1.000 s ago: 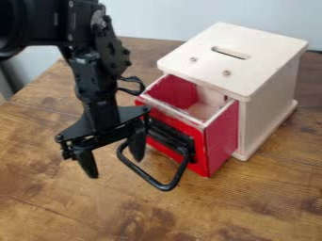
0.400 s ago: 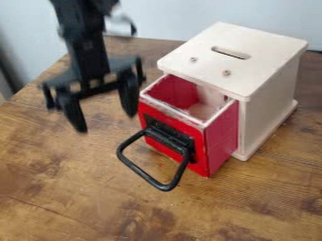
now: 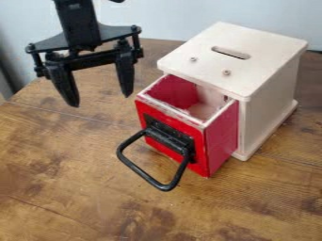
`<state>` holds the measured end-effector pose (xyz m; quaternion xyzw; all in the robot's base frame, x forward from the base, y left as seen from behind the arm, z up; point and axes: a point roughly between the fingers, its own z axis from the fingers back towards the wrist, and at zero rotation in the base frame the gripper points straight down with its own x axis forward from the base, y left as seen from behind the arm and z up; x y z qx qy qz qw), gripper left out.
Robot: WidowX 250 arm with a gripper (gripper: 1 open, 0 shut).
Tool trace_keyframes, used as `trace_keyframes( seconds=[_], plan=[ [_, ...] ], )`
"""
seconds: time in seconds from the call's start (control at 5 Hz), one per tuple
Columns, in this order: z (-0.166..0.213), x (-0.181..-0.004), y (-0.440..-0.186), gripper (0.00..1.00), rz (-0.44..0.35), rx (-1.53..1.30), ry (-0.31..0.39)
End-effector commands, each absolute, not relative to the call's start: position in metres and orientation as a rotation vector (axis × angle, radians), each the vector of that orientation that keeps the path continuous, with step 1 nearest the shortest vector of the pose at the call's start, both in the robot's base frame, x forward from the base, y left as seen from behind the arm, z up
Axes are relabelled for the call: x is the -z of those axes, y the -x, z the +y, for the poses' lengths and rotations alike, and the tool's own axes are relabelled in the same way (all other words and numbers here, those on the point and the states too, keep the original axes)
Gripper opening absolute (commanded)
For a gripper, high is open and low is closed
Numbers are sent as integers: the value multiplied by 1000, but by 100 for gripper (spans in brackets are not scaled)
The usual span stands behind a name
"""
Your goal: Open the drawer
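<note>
The red drawer [image 3: 221, 139] juts out of the pale wooden casing [image 3: 234, 58], open at the top with its pale interior showing and nothing visible inside, near the right edge of the wooden table [image 3: 75, 193], its red front panel and wire loop handle [image 3: 156, 171] facing the near edge. The gripper [image 3: 97, 91] hangs above the table's left side, well apart from the drawer, fingers spread wide and pointing down, holding nothing. The casing is smooth and boxy with a slot on top, the handle a rounded black loop, the tabletop brown and grained with darker patches.
</note>
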<state>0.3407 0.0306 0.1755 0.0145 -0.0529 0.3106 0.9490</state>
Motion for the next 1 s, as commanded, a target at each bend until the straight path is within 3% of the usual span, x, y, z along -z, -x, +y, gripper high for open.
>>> trace_keyframes(
  seconds=[0.0, 0.4, 0.8],
  plan=[
    [33, -185, -343, 100, -149, -633, -27],
    [33, -179, -350, 100, -152, -631, -16],
    [26, -184, -338, 100, -171, -494, 0]
  ],
)
